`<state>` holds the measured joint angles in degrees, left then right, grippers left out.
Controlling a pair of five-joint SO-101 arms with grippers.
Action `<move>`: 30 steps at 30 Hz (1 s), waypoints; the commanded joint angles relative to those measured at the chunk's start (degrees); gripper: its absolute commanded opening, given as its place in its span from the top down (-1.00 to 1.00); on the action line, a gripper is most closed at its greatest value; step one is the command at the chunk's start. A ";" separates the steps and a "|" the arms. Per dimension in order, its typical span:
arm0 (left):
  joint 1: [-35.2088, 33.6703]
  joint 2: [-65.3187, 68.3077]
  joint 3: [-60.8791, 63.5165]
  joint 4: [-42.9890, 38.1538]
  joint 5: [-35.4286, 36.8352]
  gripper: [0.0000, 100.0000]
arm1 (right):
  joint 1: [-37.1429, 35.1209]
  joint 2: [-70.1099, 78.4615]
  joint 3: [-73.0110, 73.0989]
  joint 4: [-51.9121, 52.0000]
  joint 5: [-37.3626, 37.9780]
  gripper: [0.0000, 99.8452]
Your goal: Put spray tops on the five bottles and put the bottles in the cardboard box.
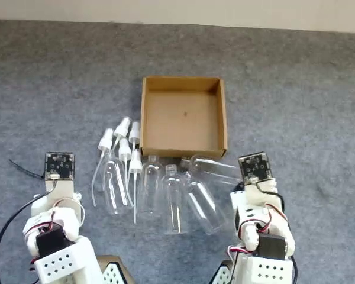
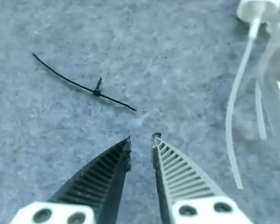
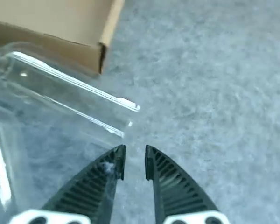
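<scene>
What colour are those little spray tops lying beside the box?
The plastic spray tops are white, clearest in the high view.

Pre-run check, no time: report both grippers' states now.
Left gripper: slightly open, holding nothing.
Right gripper: slightly open, holding nothing, next to a clear bottle.

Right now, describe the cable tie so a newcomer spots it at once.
Find the cardboard box, then look past the spray tops toward the left arm. The cable tie lies on the carpet beside that arm, away from the bottles. It is a thin black strand; its neighbours are white or clear.
</scene>
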<state>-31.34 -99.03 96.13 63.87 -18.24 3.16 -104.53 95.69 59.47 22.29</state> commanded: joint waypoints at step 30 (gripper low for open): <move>2.33 0.04 1.36 0.62 -0.62 0.83 | -26.51 83.47 -71.60 25.54 10.73 0.20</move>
<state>-29.67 -99.03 96.13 64.31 -18.33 -17.14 -25.67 27.91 84.53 28.79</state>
